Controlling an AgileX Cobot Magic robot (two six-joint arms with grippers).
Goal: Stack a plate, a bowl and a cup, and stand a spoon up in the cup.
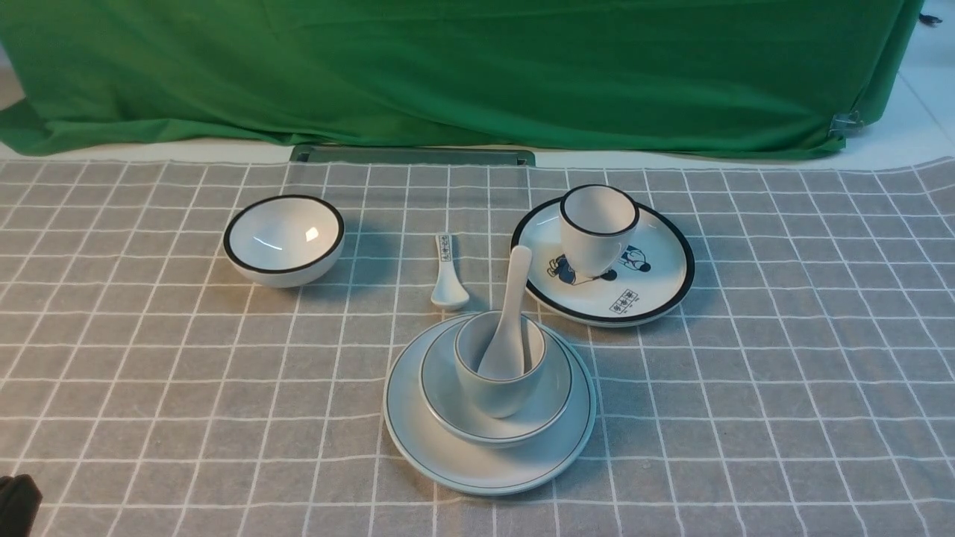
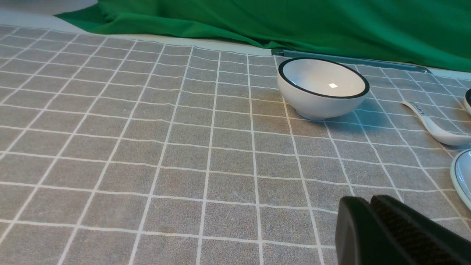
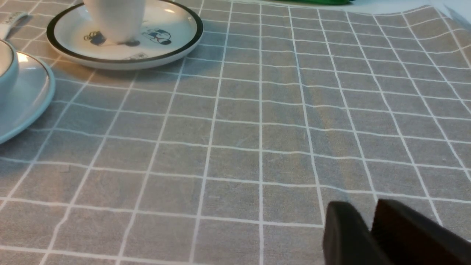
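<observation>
The plate (image 1: 489,466) lies near the front middle of the checked cloth. The shallow bowl (image 1: 515,421) sits on it and the cup (image 1: 498,384) stands in the bowl. The plain white spoon (image 1: 511,313) stands in the cup, its handle leaning toward the back right. The left wrist view shows my left gripper (image 2: 369,200) shut and empty, well above the cloth, left of the plate's rim (image 2: 460,176). My right gripper (image 3: 362,208) is slightly open with nothing between its fingers, over bare cloth to the right of the plate (image 3: 33,99) and bowl (image 3: 7,73).
A deep black-rimmed bowl (image 1: 283,240) stands at the back left. A small marked spoon (image 1: 448,272) lies behind the stack. At the back right, a cartoon-print plate (image 1: 660,276) carries a black-rimmed cup (image 1: 597,227). A green cloth (image 1: 477,67) hangs along the far edge.
</observation>
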